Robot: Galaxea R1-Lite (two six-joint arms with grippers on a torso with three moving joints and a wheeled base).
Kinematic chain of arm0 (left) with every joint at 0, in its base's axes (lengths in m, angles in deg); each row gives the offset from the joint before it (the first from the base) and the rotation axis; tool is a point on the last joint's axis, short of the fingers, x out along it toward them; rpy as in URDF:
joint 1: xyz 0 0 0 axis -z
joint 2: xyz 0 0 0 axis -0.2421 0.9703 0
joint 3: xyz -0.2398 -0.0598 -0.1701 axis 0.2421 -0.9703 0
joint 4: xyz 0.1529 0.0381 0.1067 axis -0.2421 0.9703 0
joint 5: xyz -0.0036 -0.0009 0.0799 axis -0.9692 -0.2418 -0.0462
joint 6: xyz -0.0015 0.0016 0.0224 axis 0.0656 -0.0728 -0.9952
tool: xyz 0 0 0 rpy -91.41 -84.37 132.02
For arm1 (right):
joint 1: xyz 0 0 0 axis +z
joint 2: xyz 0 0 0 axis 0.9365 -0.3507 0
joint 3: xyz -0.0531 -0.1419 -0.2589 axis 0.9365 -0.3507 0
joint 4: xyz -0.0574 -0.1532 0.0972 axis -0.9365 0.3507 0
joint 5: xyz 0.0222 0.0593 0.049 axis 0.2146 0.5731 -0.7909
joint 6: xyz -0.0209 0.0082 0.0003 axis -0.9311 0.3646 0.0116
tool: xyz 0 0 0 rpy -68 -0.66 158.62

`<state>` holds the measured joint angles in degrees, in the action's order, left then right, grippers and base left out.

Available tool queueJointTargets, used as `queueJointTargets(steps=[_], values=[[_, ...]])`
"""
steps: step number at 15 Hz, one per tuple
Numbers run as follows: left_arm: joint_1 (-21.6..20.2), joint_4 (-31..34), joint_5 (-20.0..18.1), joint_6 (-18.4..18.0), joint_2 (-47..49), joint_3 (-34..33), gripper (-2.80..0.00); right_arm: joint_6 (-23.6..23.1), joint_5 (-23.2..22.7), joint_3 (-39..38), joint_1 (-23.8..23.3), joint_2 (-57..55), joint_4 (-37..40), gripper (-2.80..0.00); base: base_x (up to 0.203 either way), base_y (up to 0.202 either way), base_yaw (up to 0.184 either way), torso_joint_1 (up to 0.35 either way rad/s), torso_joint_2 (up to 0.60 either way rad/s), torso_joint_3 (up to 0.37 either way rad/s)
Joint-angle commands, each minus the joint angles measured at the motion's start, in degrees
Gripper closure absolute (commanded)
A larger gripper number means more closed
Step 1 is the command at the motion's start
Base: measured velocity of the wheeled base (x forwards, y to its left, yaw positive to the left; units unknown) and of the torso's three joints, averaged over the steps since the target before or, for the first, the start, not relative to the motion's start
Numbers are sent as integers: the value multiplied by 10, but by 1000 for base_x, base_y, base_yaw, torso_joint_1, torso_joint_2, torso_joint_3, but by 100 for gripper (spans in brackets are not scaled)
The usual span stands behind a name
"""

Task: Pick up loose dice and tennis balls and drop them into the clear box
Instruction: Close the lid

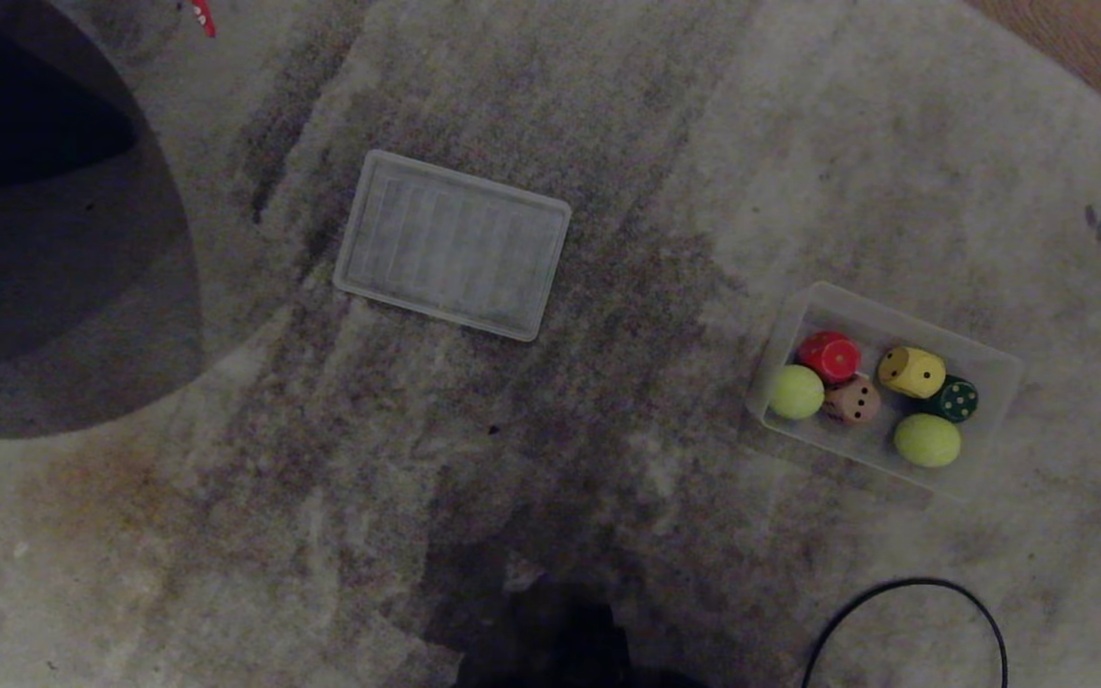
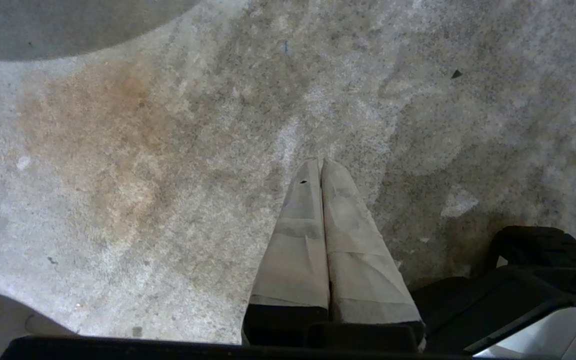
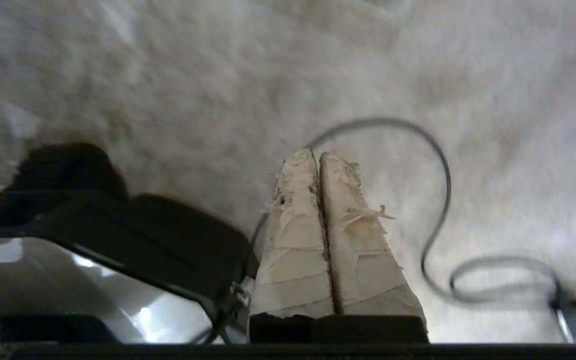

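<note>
The clear box [image 1: 995, 368] sits on the carpet at the right of the head view. Inside it lie the red die [image 1: 830, 356], the tan die [image 1: 852, 399], the yellow die [image 1: 912, 372], the dark green die [image 1: 954, 399] and two tennis balls [image 1: 796, 392] [image 1: 927, 440]. Neither arm shows in the head view. My left gripper [image 2: 321, 161] is shut and empty above bare carpet. My right gripper [image 3: 317, 153] is shut too, with nothing between its taped fingers, above carpet beside a cable.
A flat white ribbed panel [image 1: 453, 245] lies on the carpet left of centre. A black cable [image 1: 904, 612] loops at the near right, also seen as a cable [image 3: 438, 200] by the right gripper. A dark rounded shape [image 1: 34, 239] fills the far left. Wood floor [image 1: 1086, 38] shows far right.
</note>
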<state>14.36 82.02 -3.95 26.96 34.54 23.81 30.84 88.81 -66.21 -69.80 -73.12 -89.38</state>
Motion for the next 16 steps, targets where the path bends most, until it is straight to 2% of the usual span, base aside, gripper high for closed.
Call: queueJointTargets(steps=[1,3,13,16], values=[[0,0,0,0,1,-1,0,-4,-1,-7,11,91,-1,0,0,0,0,0,0,0],[0,0,0,0,1,-1,0,-4,-1,-7,11,139,-1,0,0,0,0,0,0,0],[0,0,4,1,1,-1,0,2,-1,-7,10,134,-2,0,0,0,0,0,0,0],[0,-1,15,20,1,-1,0,1,-1,-7,10,134,-2,0,0,0,0,0,0,0]])
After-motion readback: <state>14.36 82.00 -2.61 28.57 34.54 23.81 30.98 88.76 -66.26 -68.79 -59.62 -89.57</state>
